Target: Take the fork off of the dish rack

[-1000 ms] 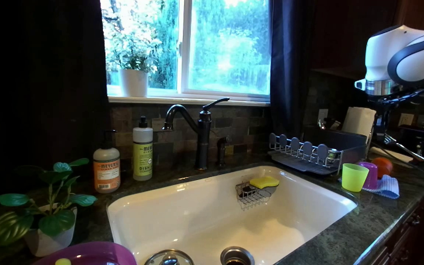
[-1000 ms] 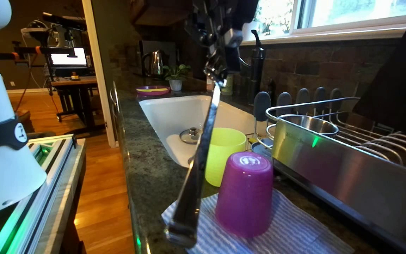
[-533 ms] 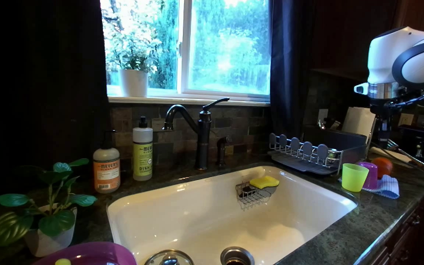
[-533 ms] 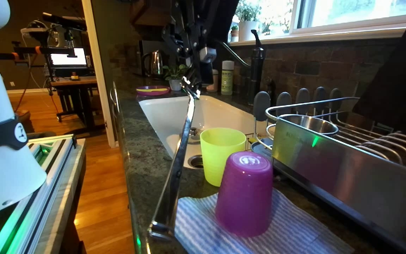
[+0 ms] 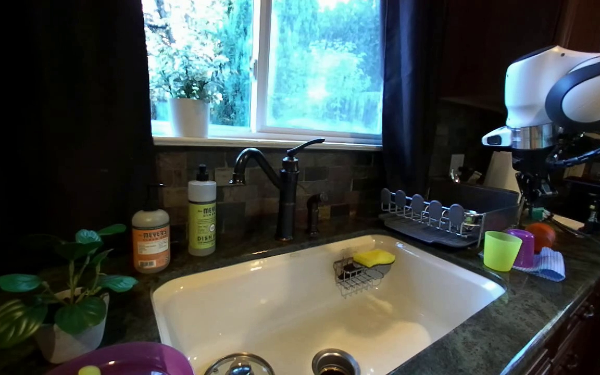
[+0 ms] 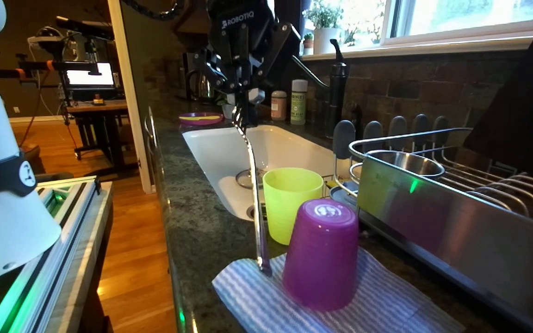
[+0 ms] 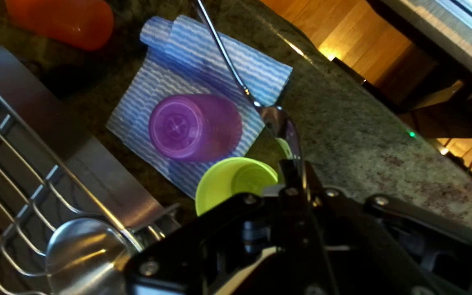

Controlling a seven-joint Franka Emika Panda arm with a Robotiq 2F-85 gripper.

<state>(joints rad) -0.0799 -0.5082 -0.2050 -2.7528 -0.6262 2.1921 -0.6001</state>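
The black gripper [image 6: 243, 114], lettered ROBOTIQ, has its fingers together, clamped on the head end of one fork [image 6: 254, 185]. That fork is in the air, off the dish rack [image 6: 456, 245], its handle sloping down over a single blue-and-white striped cloth [image 6: 252, 291]; I can't tell whether the tip touches it.

I count three cups: a purple cup [image 6: 322, 263] upside down on the cloth, with a white emblem too small to read, a yellow-green cup [image 6: 289, 203] upright just beside it, and an orange cup [image 7: 64, 20] near the cloth's far end, cut off in the wrist view. Next to them stands the rack, with five grey rounded pegs [image 5: 417, 204] along one side and one steel container [image 6: 405, 162] inside.

Past that, the white sink [image 5: 258, 297] holds one glass lid [image 5: 240, 362] and a wire caddy [image 5: 357, 284] bearing one yellow sponge [image 5: 374, 257]. Behind it rises one dark faucet [image 5: 288, 203].

Farther along are two bottles: an orange-labelled bottle [image 5: 150, 242] reading MEYER'S, and a yellow-green bottle [image 5: 202, 224] reading DISH.
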